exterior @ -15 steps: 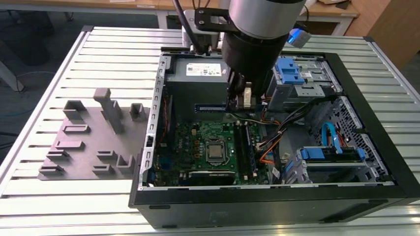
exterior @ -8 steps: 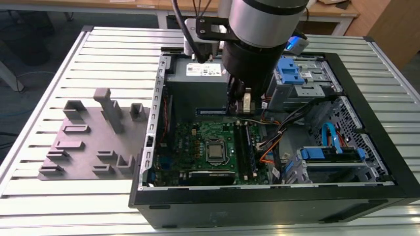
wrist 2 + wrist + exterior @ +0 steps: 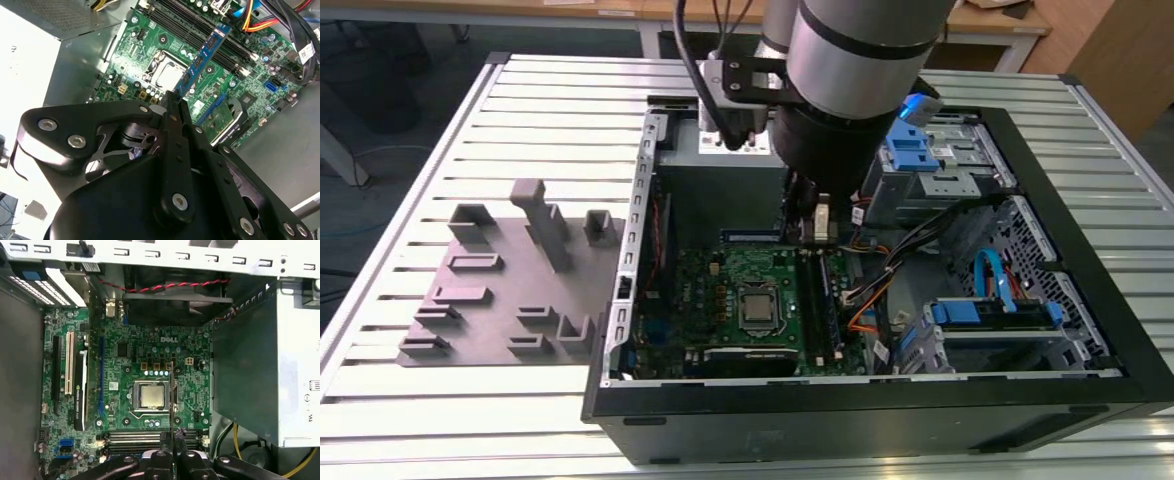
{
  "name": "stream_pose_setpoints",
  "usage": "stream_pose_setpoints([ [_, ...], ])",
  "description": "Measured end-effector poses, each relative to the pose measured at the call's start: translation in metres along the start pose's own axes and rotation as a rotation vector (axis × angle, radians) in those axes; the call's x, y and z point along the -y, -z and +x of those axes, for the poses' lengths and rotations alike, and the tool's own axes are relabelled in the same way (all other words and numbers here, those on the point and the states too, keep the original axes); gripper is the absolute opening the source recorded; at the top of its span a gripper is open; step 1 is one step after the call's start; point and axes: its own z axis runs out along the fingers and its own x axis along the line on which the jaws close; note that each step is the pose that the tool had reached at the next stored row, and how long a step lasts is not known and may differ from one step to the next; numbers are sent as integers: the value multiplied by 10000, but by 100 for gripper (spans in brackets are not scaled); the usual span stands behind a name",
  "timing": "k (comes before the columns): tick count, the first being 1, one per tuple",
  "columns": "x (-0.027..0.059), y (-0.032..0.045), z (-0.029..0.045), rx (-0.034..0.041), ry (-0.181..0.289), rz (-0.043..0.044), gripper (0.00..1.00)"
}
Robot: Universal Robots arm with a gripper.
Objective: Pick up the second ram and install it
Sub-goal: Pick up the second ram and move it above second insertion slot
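Exterior view: a slatted metal bench [image 3: 520,110] carries an open computer case [image 3: 854,405] lying on its side, with the green motherboard [image 3: 720,280] flat on its floor. The robot arm [image 3: 854,60] reaches down into the case from above the motherboard. A grey plastic fixture [image 3: 507,290] lies on the bench outside the case, well apart from the motherboard toward the exterior view's left. In the first wrist view a grey metal box [image 3: 260,380] stands just beside the motherboard, and the processor socket [image 3: 151,395] sits near the motherboard's middle. The black pincer [image 3: 174,100] hangs over the motherboard, closed narrowly on the second ram [image 3: 202,55] near its middle. The stick is held edge-on above the motherboard, one end over the long black slots [image 3: 197,34]; whether it touches a slot I cannot tell.
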Motion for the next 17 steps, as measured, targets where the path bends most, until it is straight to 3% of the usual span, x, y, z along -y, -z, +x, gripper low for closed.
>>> stream_pose_setpoints([
  [13, 99, -232, 2, -1, -3, -20, 11],
  [17, 100, -251, 3, -4, -3, -21, 11],
])
